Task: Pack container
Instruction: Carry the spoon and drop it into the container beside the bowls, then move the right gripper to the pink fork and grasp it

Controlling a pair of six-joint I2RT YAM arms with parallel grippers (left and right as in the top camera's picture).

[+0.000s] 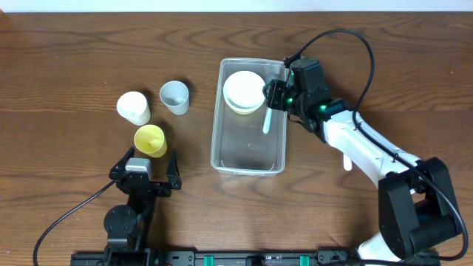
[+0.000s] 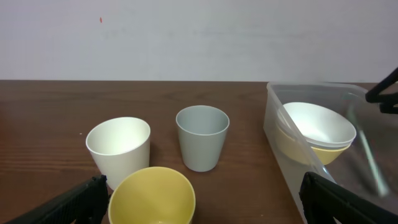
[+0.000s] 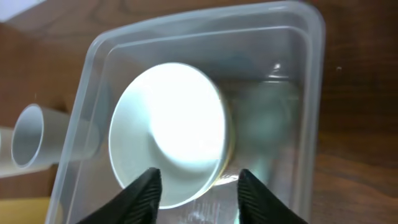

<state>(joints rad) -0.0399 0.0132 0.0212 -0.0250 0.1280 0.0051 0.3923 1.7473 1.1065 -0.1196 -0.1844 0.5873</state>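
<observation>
The clear plastic container [image 1: 247, 159] stands at mid-table. In its far end a white bowl [image 1: 244, 89] sits nested in a yellow bowl. A pale green utensil [image 1: 266, 123] is inside by the right wall; it looks blurred in the wrist views. My right gripper [image 1: 275, 94] hovers over the container's far right part, open and empty. In the right wrist view its fingers [image 3: 199, 190] are by the white bowl's near right edge, above the container [image 3: 205, 25]. My left gripper [image 1: 144, 174] is open and empty near the front edge, just in front of a yellow cup [image 1: 150, 139].
A white cup [image 1: 134, 108] and a grey-blue cup [image 1: 174, 97] stand left of the container. In the left wrist view the yellow cup [image 2: 152, 196] is nearest, with the white cup [image 2: 118, 149], the grey-blue cup [image 2: 201, 137] and the container [image 2: 292, 162] beyond.
</observation>
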